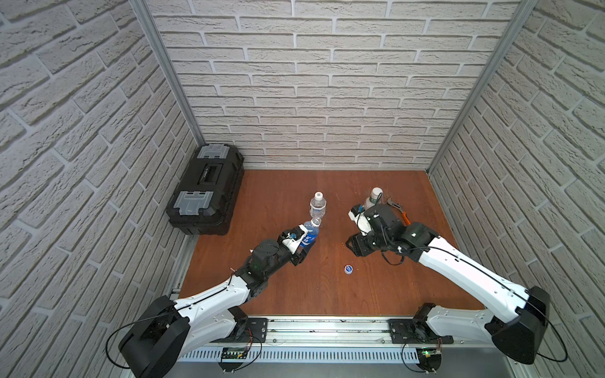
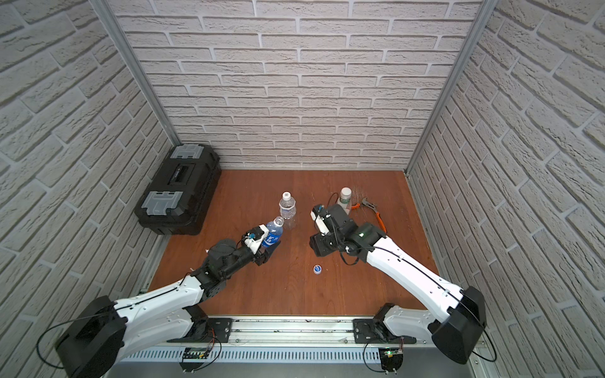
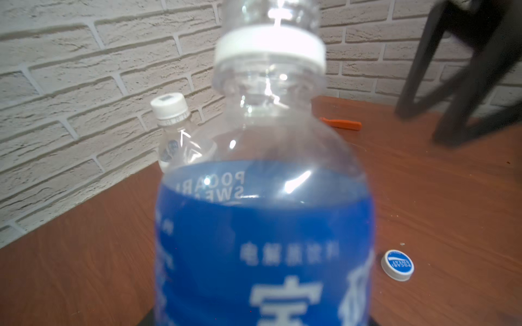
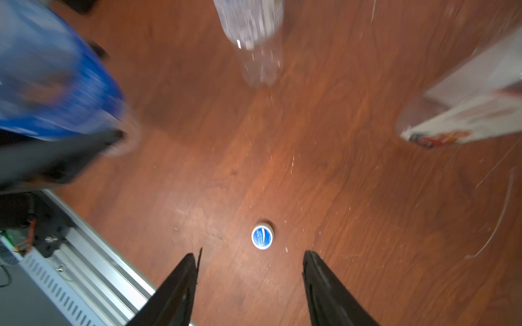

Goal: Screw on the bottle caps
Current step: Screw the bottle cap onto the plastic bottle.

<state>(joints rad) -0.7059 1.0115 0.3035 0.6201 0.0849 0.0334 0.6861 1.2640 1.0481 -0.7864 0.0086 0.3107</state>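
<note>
Blue cap [image 4: 262,236] lies loose on the near tabletop [image 1: 294,294], the only one not yet on. White bottle [image 1: 317,205] and square bottle [image 1: 373,196], farther back, look capped. My left pincer [image 1: 302,250] grasps the tilted, open-necked blue bottle [image 1: 309,237]. My right pincer [image 4: 250,255] hangs spread and empty near the cap.

Bright and even in both top views, softly lit from overhead, with only short, faint shadows on the bench [image 1: 294,294]. Hardly bowed at the edges, with brick lines straight toward the corners. Slightly soft throughout, without harsh glare.

From the left wrist: badly out of focus on the blue-labelled bottle [image 3: 265,240] close to the lens, blown out to white at its neck, flecked with small highlights on the clear shoulder, sharper on the blue cap [image 3: 397,265].

From the right wrist: smeared by motion across the white-labelled bottle [image 4: 254,36] and the squarish bottle [image 4: 466,113], crisper around the blue cap and the dark tips of the right tool [image 4: 250,255].
</note>
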